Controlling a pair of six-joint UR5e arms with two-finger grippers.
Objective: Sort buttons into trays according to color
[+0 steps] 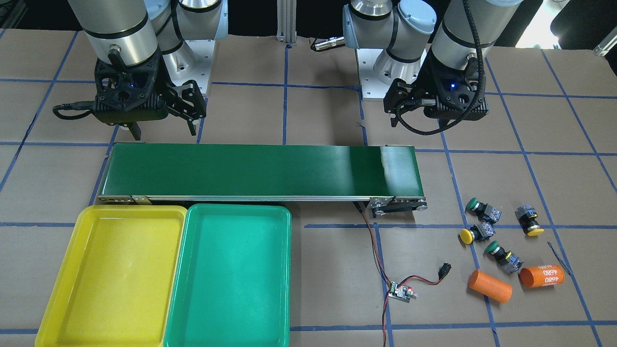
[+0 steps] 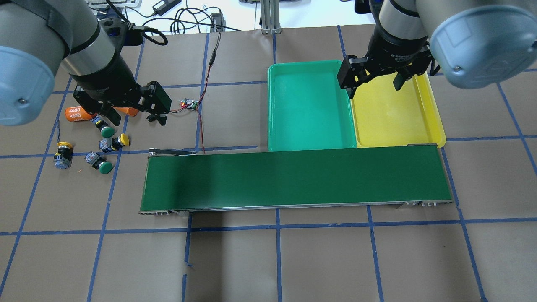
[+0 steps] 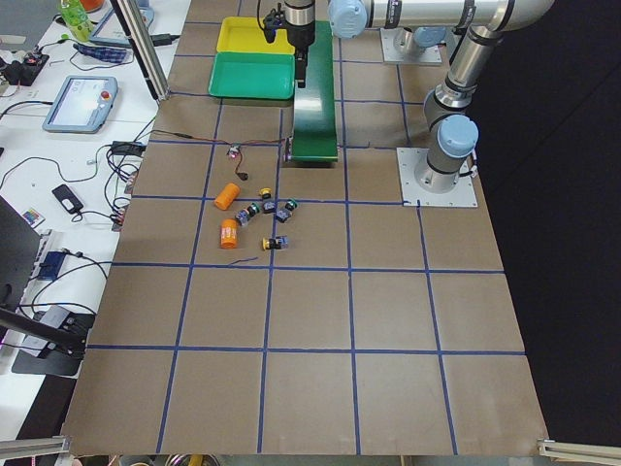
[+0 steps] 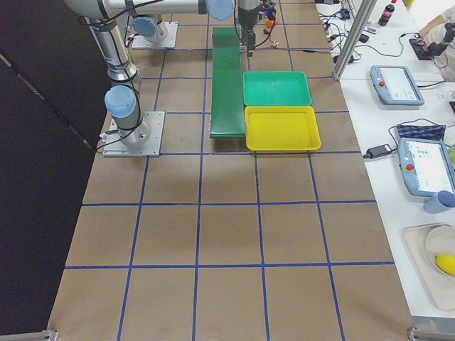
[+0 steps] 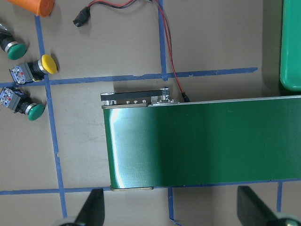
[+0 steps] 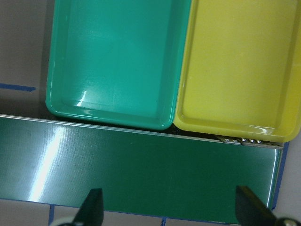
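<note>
Four buttons lie on the table beyond the conveyor's left end: two green-capped (image 2: 108,131) (image 2: 105,167) and two yellow-capped (image 2: 123,139) (image 2: 63,145). They also show in the front view, green (image 1: 472,204) and yellow (image 1: 466,236). The green tray (image 2: 310,105) and yellow tray (image 2: 398,113) sit side by side against the belt's far side, both with nothing in them. My left gripper (image 2: 130,113) hangs open and empty above the table by the conveyor's left end, apart from the buttons. My right gripper (image 2: 373,79) hangs open and empty above the seam between the two trays.
A long dark-green conveyor belt (image 2: 293,178) runs across the middle. Two orange cylinders (image 1: 489,286) (image 1: 541,276) lie beside the buttons. A small circuit board (image 1: 400,291) with red and black wires lies near the belt's end.
</note>
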